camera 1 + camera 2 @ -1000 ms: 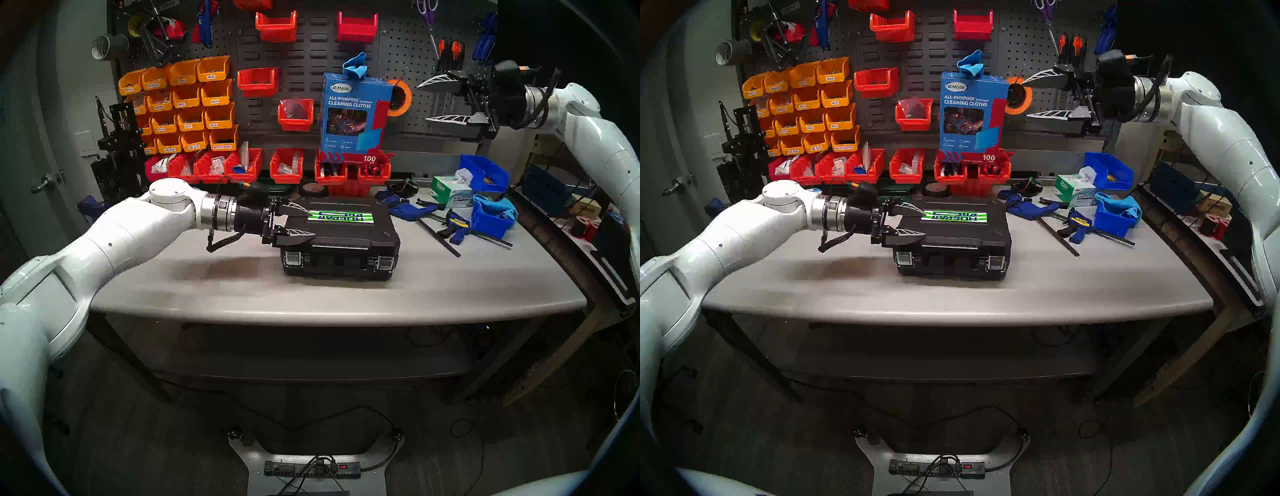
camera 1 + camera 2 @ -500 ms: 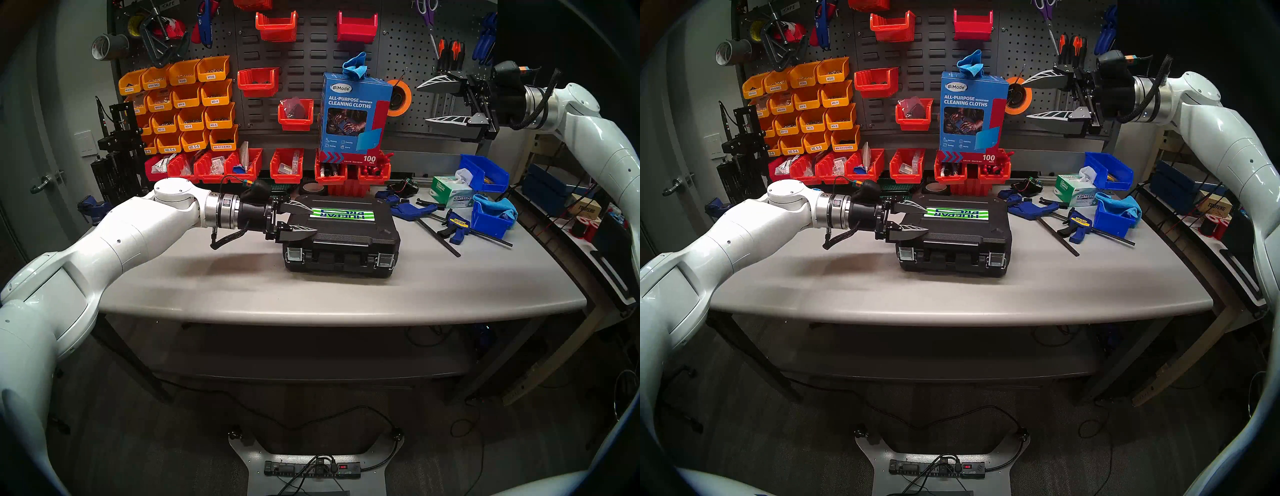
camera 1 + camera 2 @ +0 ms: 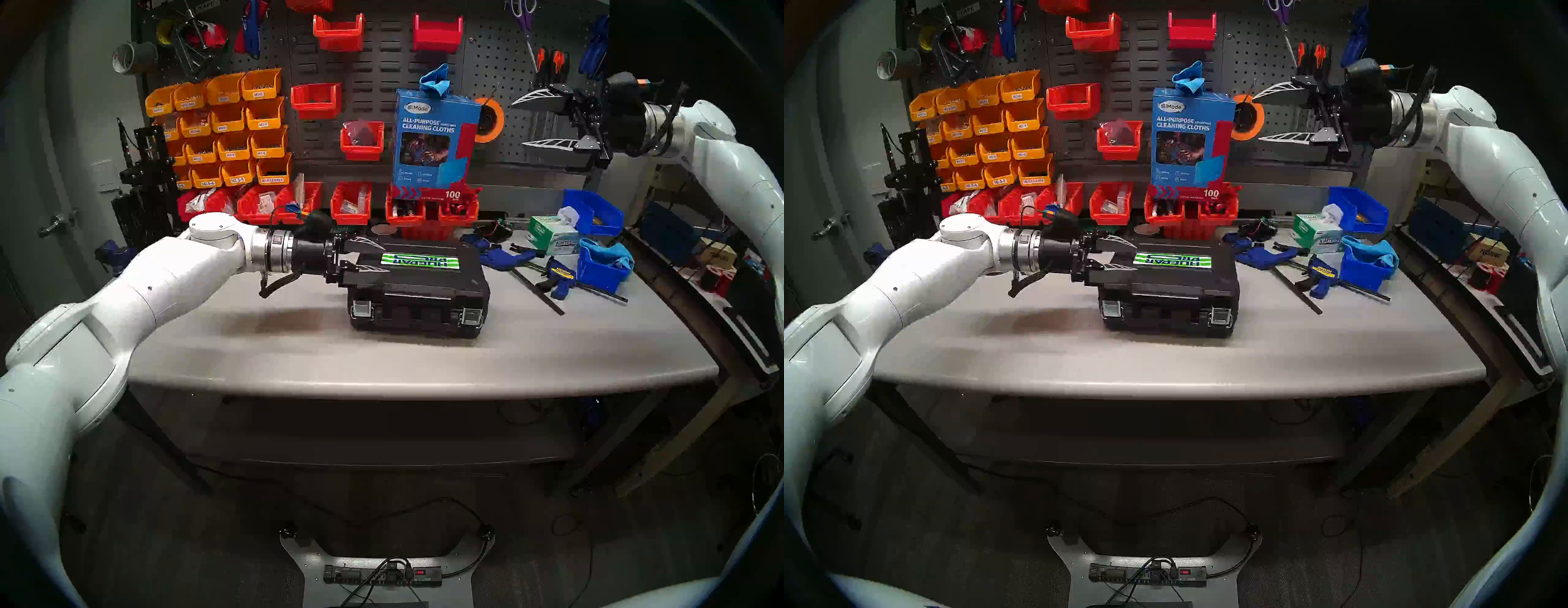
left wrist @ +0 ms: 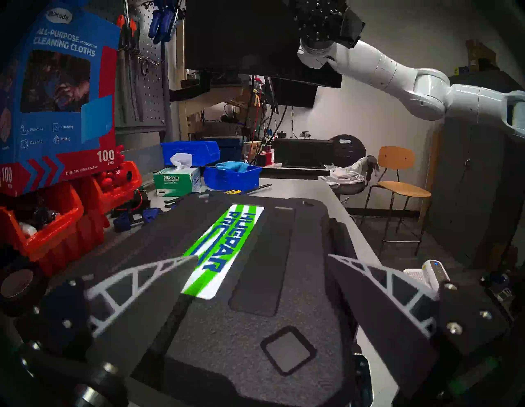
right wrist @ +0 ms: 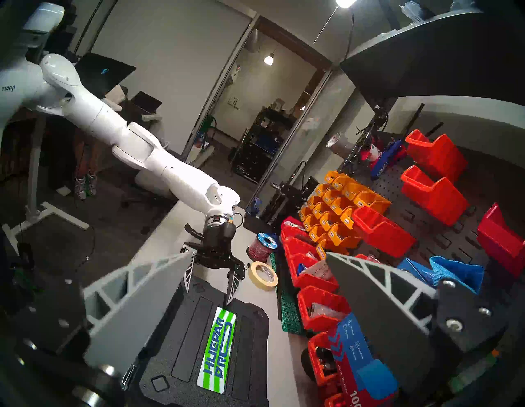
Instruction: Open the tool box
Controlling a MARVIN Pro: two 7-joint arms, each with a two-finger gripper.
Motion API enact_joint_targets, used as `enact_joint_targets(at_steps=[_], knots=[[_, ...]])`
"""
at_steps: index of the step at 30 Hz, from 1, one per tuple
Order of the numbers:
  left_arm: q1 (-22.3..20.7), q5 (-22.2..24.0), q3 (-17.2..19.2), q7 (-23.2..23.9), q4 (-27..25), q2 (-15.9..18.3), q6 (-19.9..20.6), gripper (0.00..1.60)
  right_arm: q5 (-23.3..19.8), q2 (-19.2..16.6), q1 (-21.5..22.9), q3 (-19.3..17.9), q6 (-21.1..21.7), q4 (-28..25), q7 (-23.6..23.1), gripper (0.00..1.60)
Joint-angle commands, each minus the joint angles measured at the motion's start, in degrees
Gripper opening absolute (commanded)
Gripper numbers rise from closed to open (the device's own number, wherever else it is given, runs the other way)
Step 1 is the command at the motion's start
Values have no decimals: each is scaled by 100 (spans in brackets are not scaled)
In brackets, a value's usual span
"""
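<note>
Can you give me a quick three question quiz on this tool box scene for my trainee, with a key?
1. True or false: both silver latches on the front of the tool box are flipped up and open.
2. Which gripper is over the lid: the left gripper or the right gripper?
3. Fill in: the jaws of the right gripper stand ____, well above the table.

Key
1. False: the left latch and the right latch both lie flat against the case.
2. The left gripper.
3. Open.
</note>
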State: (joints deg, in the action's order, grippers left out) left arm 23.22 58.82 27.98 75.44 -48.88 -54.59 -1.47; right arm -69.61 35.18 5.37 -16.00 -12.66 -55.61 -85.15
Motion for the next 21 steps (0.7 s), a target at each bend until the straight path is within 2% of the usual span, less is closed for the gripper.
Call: enact_joint_targets(at_steps=[1, 4, 9, 13, 18, 21], knots=[[-262, 66, 126, 83, 37, -46, 41, 160, -62, -47, 139, -3, 15, 4, 15, 160], [-258, -66, 62, -7, 78, -114, -8, 160, -91, -50, 167, 47, 5, 7, 15, 160], [-124, -268, 9, -532, -107, -115, -121, 160, -115, -52, 191, 90, -7, 10, 15, 160], [-49, -330, 5, -803, -196, -113, -60, 160, -156, -55, 230, 162, -24, 15, 15, 160], [-27, -354, 3, -882, -155, -145, -10, 160, -211, -59, 284, 260, -51, 21, 15, 160], [-33, -302, 4, -801, -125, -151, 154, 160, -237, -61, 309, 307, -63, 24, 15, 160]])
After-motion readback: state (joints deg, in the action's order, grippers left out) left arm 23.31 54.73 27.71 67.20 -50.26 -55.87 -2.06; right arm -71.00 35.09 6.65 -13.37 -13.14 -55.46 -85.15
